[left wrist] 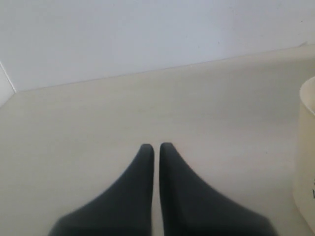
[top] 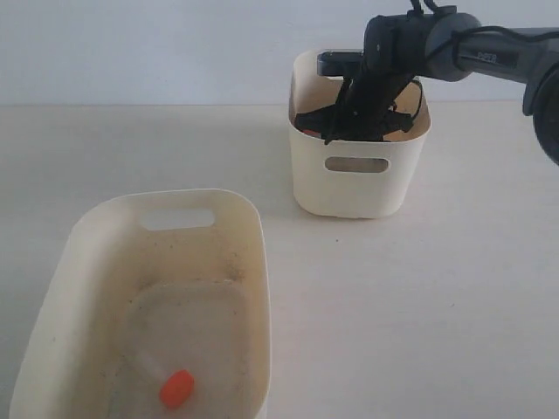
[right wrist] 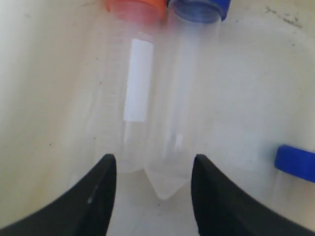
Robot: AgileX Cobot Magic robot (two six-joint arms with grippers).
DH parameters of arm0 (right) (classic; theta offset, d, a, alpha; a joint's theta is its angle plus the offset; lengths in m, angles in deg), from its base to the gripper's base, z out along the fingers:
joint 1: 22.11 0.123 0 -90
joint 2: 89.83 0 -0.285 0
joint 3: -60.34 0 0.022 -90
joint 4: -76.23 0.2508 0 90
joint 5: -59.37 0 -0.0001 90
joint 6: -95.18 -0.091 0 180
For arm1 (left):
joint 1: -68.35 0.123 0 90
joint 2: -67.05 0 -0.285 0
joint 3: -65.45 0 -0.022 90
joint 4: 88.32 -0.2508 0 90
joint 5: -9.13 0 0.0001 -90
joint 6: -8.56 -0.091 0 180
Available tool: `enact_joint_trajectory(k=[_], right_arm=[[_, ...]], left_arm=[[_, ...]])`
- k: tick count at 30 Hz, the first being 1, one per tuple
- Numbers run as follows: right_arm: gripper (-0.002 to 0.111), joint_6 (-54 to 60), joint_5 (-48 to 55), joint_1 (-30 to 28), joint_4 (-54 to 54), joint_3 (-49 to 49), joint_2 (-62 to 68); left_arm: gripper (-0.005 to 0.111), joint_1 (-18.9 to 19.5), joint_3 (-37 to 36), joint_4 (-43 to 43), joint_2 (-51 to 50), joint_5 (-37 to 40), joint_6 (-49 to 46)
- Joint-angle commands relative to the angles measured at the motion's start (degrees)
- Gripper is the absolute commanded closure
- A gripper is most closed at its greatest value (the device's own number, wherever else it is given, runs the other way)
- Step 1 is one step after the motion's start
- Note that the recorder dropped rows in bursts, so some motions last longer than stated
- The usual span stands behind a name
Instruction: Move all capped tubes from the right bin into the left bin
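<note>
Right gripper (right wrist: 153, 160) sat in right bin (top: 349, 196), jaws apart around two capped tubes (right wrist: 189, 73), seemingly clamping neither. Tubes looked light, rigid, slick: best pinched mid-barrel. Left gripper (left wrist: 156, 146) closed, empty.

Two bins on the table (top: 437, 288).
The left bin (top: 244, 253) sits near left, one capped tube (top: 162, 377) inside; the right bin (top: 314, 183) far right, capped tubes (right wrist: 138, 98) inside.

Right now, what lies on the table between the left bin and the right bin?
Nothing: the exterior view shows only bare table between the left bin and the right bin.
</note>
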Motion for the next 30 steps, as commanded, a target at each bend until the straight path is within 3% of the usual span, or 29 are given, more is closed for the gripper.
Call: enact_joint_trajectory(k=[1,4,8,9,30], right_arm=[[0.063,-0.1,0.2,-0.4,-3.1,-0.1,1.5],[0.071,-0.1,0.2,-0.4,-3.2,-0.1,2.1],[0.106,0.1,0.4,-0.4,-3.9,-0.1,2.4],[0.108,-0.1,0.5,-0.4,-3.9,-0.1,2.4],[0.108,-0.8,3.8,-0.4,-5.6,-0.1,-19.1]], left_arm=[[0.102,0.1,0.2,0.1,0.1,-0.9,0.7],[0.102,0.1,0.2,0.1,0.1,-0.9,0.7],[0.102,0.1,0.2,0.1,0.1,-0.9,0.7],[0.102,0.1,0.2,0.1,0.1,-0.9,0.7],[0.102,0.1,0.2,0.1,0.1,-0.9,0.7]])
